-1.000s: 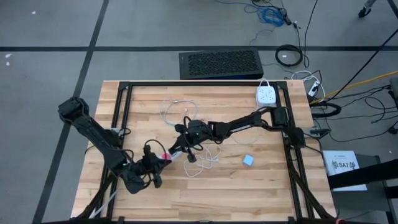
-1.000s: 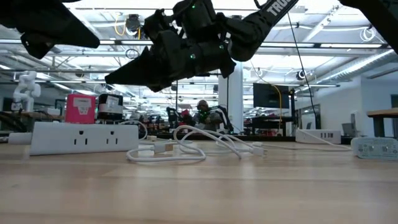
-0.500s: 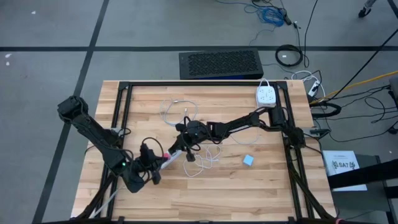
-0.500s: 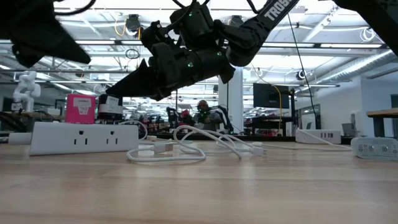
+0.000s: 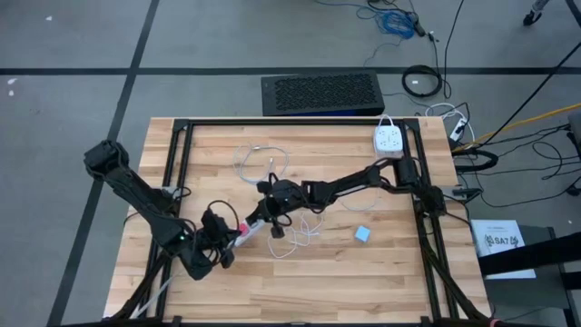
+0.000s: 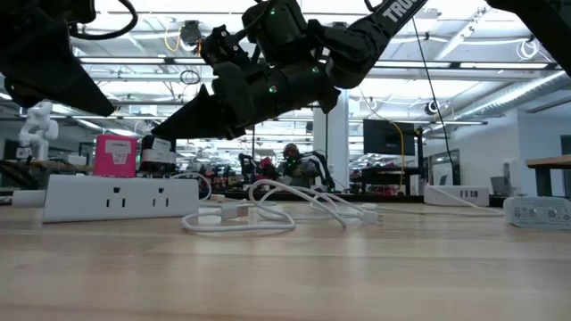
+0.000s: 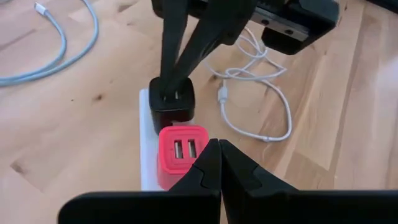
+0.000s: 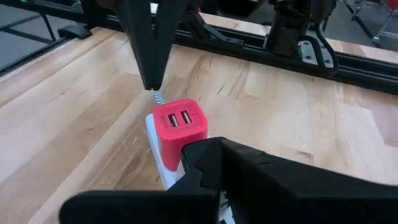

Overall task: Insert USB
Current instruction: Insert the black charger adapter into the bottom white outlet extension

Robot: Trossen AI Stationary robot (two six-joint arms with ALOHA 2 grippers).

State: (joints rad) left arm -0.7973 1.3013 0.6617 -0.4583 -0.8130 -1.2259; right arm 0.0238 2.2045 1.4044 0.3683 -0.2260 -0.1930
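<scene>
Left hand [image 5: 238,233] and right hand [image 5: 251,221] both closed, tips nearly meeting mid-table.

Around your wooden counter [image 5: 381,272] you have grey floor [image 5: 73,36] with dark lines, loose cables [image 5: 422,82], and bright ceiling lights [image 6: 500,85].

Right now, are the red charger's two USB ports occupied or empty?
Empty. Both ports on the red charger show open slots; no cable is plugged in.

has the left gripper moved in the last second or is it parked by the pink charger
Yes, slightly. In the high view the left gripper has edged toward the pink charger on the white power strip, judged against the table's wood planks; its fingers are shut.
</scene>
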